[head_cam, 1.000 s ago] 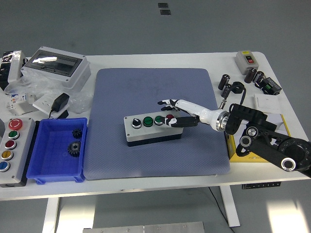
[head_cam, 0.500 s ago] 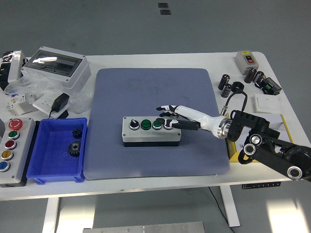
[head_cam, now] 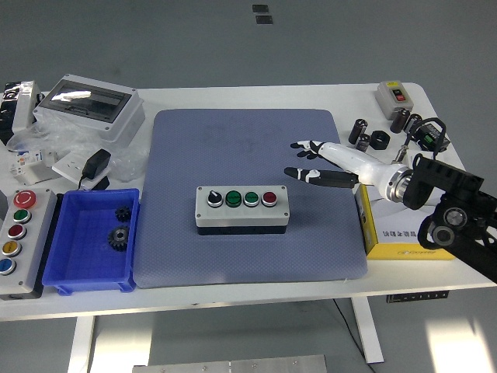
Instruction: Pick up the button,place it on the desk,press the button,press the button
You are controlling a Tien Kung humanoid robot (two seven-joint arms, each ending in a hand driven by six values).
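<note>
the button box (head_cam: 241,209) sits flat near the middle of the blue-grey mat (head_cam: 233,140), a grey case on a dark base with four controls in a row along its top: a black-and-white selector knob (head_cam: 213,200) at the left, two green buttons (head_cam: 233,198) next, and a red button (head_cam: 269,198) at the right end. nothing is touching it.

the right hand (head_cam: 318,162) hangs over the mat up and to the right of the box, clearly apart from it, white with black fingertips, fingers spread loosely and holding nothing. its arm runs off to the right past the yellow box (head_cam: 400,233) at the mat's edge. i see no left arm anywhere.

so the box looks already set down on the desk, which covers the picking up and placing. whether either press is done i can't judge from here; no button looks sunk or lit. with the hand empty and off to the side, i'd guess it is between presses or finished.

further out, the blue bin (head_cam: 91,238) with two dark gears (head_cam: 118,237) is left of the mat, a second button panel (head_cam: 17,231) is at the table's left edge, a clear-lidded enclosure (head_cam: 89,105) is at the back left, and small black cylinders (head_cam: 363,130) are at the back right.
</note>
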